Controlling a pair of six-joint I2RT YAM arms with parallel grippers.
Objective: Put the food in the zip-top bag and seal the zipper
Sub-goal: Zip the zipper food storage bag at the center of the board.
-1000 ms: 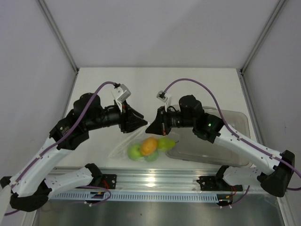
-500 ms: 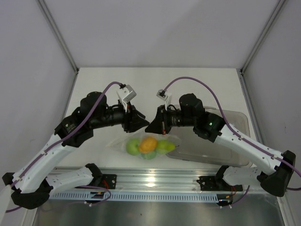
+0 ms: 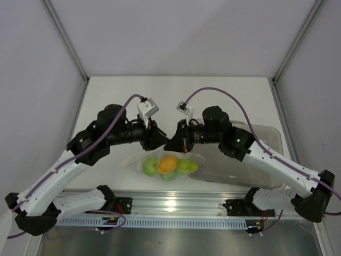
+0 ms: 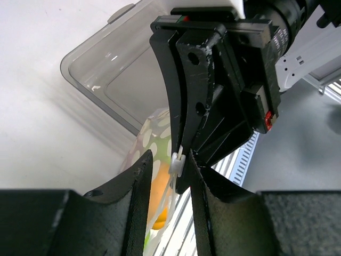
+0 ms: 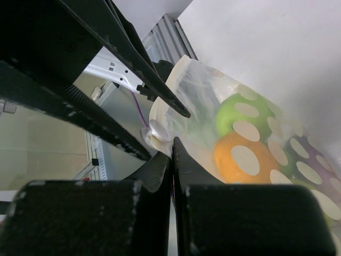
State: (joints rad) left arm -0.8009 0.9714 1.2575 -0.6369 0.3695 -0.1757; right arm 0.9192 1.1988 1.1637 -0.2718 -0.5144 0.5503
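Since a second back, left gripper (image 3: 157,141) has swung toward 3 o'clock and now sits nose to nose with right gripper (image 3: 171,143).

- Clear crinkly dotted plastic pouch (image 5: 194,88) sits at 6 o'clock of both grippers, with rigid clear grey tub (image 3: 256,154) at its 3 o'clock.
- Small orange toy fruit (image 5: 240,154), round green fruit (image 5: 237,112) and dark purple eggplant (image 5: 308,160) all show through the film. Yellow-green pear (image 3: 187,164) shows only from above.
- Right fingers are pressed together, pinching the pouch's mouth edge.
- Left fingers are a little spread, straddling thin pale press-seal strip (image 4: 178,164) without clamping it.

Risks:
- Left fingers could close beside the strip rather than on it, leaving the track unmated.
- Any pull between the arms could drag the edge out of the right pinch.
- With the mouth probably not fully shut, a tug or tilt could roll fruit back out.
- Crinkled film could fold into the seal.

Hard to make out:
- How much of the strip is already pressed shut.
- Whether the pouch rests on the table or hangs.
- From above, the eggplant is not discernible.
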